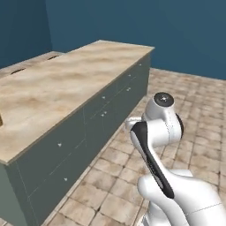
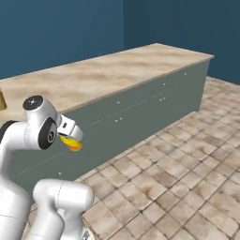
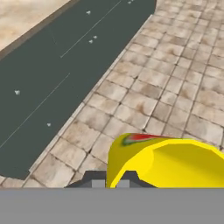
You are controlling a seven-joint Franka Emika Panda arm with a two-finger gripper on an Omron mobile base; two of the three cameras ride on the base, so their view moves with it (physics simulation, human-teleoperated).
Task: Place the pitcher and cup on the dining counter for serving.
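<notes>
In the hand (image 3: 111, 183), the cup (image 3: 162, 162).

The long beige marble tabletop (image 1: 66, 79) runs from the left foreground to the far blue wall (image 1: 176, 31). Under it are grey-green drawer cabinets (image 1: 101, 119) with small handles. The white arm (image 1: 163, 132) stands on the tiled floor (image 1: 194, 101), beside the cabinets.

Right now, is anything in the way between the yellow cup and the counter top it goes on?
Nothing visible. The gripper holds the cup above the tiled floor beside the dining counter, whose top has a golden-yellow container on it.
</notes>
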